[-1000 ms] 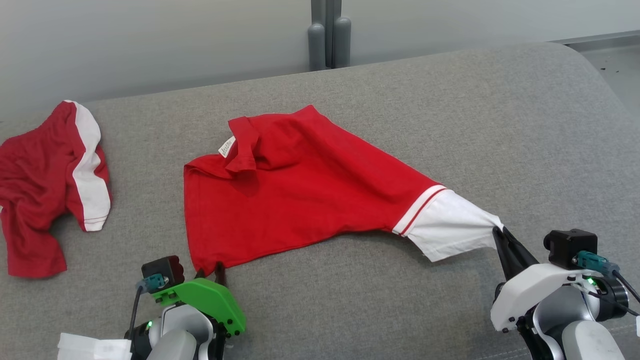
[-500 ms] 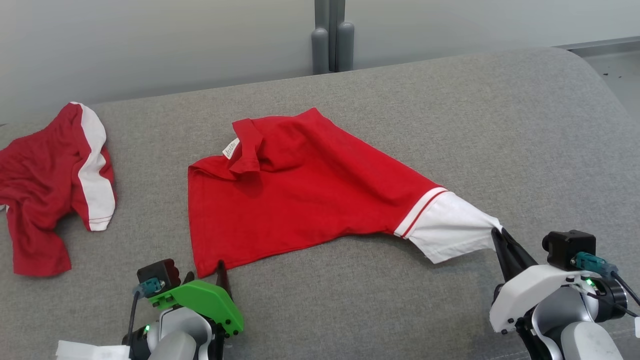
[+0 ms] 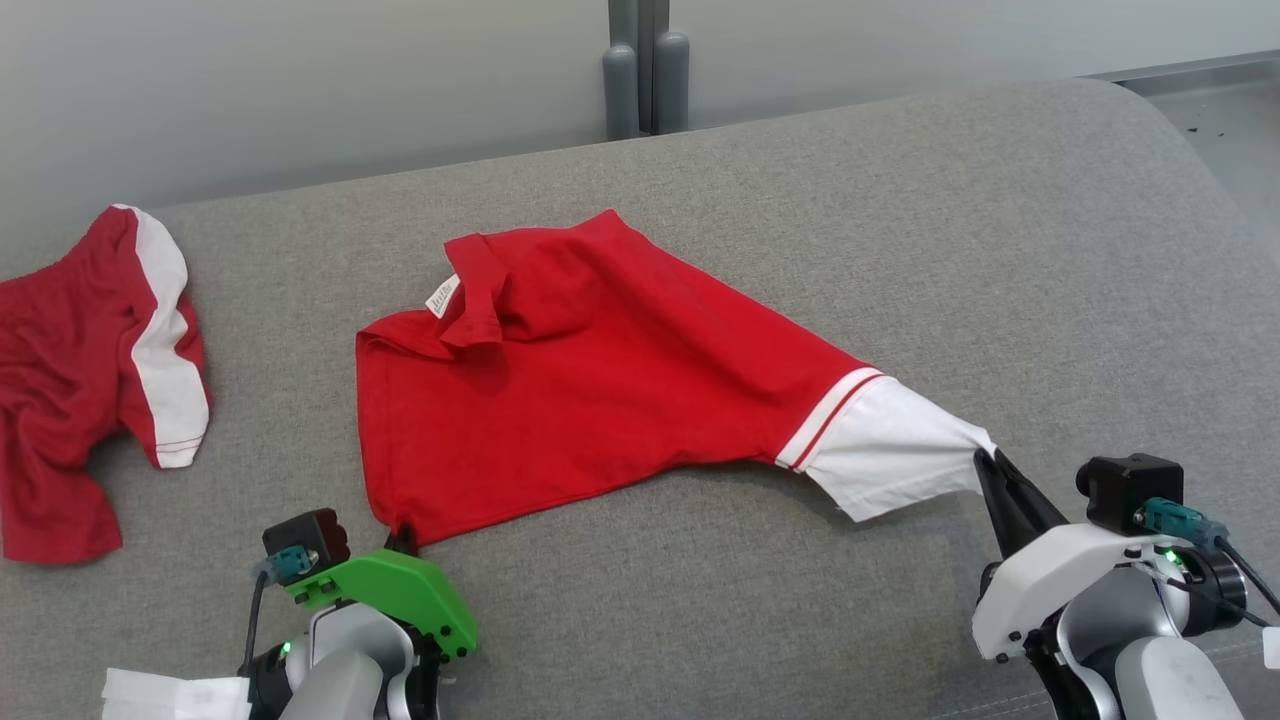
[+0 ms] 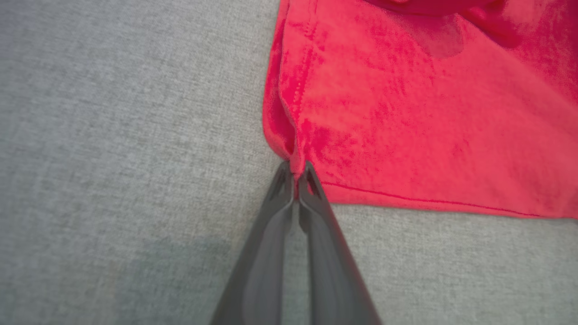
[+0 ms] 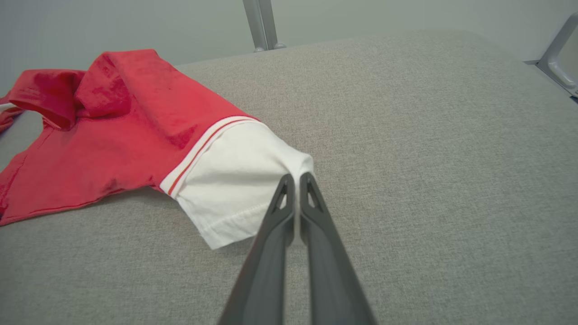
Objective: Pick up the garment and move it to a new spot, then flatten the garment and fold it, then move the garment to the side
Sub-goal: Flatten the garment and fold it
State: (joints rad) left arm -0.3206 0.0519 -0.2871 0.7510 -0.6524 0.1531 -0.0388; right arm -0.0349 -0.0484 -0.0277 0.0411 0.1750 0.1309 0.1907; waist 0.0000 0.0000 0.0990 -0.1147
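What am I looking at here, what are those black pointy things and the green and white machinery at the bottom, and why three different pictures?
It is a two-armed robot handling laundry. The wide picture comes from a camera on its head, looking down on a grey cushioned surface. The two close-ups come from cameras on its wrists, looking along each gripper's two dark fingers. The left gripper is shut on the near corner of the red shirt; the right gripper is shut on the edge of its white sleeve. A second red and white garment lies crumpled, apart, at the far left.
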